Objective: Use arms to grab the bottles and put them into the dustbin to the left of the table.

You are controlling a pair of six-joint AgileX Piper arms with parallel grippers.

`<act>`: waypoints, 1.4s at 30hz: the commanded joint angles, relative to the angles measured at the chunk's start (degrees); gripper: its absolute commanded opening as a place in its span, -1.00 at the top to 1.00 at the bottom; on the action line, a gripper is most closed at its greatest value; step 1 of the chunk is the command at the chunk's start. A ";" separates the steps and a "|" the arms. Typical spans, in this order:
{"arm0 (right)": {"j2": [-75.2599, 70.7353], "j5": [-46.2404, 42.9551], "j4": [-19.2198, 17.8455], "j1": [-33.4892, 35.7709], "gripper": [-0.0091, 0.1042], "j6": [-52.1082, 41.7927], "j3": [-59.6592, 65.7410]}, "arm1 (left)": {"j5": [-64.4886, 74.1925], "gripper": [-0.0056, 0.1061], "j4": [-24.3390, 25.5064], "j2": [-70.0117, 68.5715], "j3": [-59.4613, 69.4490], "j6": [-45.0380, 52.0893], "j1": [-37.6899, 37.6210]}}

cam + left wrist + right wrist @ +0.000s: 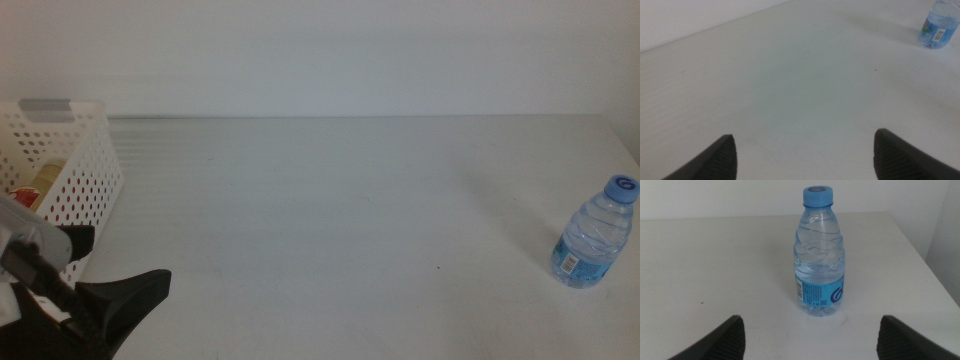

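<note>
Your water bottle (595,235) stands upright at the middle view's right edge on the table (340,200); its blue label's writing is too small to read. Only the right wrist view shows the right gripper (810,335), jaws spread, empty. The left gripper (95,285), lower left, gapes empty beside the dustbin (85,165), where yellow and red show.

Wide bare table (330,200) — only the water bottle (594,232) at its right edge, dustbin (85,160) far left.

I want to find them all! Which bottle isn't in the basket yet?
The clear water bottle with the blue cap: it stands alone on the table, while the others lie inside the white basket.
</note>
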 commanded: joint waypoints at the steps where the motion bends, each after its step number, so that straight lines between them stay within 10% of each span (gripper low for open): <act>1: 0.14 -2.61 -0.17 -0.37 -0.48 -0.53 -3.17 | -3.94 -0.72 -0.42 0.33 -1.61 -0.79 -0.03; 34: 37.27 -0.48 -10.31 -0.32 -0.48 -0.53 -22.70 | -3.87 -0.72 -0.46 0.33 -1.61 -0.79 -0.03; 42: 37.27 -23.16 -6.48 -0.32 -0.48 2.18 -14.45 | -3.87 -0.72 -0.46 0.33 -1.61 -0.79 -0.03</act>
